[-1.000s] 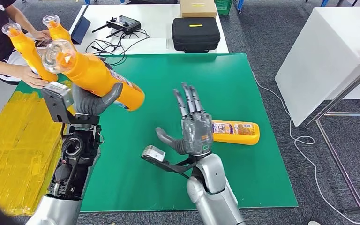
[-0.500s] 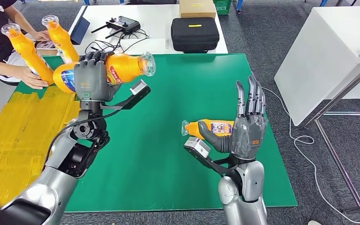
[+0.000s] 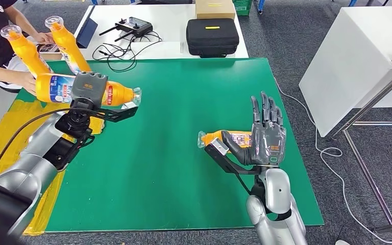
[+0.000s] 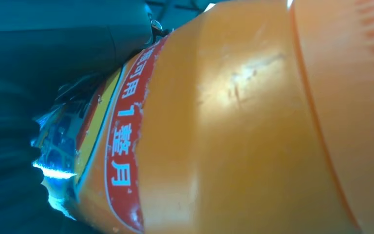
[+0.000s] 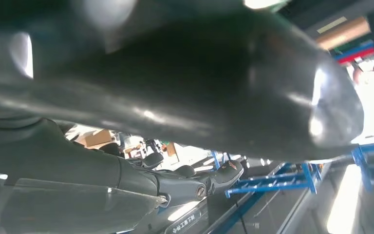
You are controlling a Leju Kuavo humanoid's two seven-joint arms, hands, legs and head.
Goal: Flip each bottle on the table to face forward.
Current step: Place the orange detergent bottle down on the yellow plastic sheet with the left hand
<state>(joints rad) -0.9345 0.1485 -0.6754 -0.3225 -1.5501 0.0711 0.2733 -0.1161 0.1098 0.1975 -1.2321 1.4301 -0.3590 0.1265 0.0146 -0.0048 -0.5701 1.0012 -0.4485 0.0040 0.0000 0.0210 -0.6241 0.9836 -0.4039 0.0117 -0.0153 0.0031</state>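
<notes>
Green mat covers the table; grey carpet, seemingly.

— What's around me here?

— My green table mat sits over grey carpet, with yellow sheeting along its left edge.

— And beyond it?

— A white table carrying a black case, a cardboard box, a controller and loose cables. To my right a white block, and a white cord trailing across the floor.
</notes>
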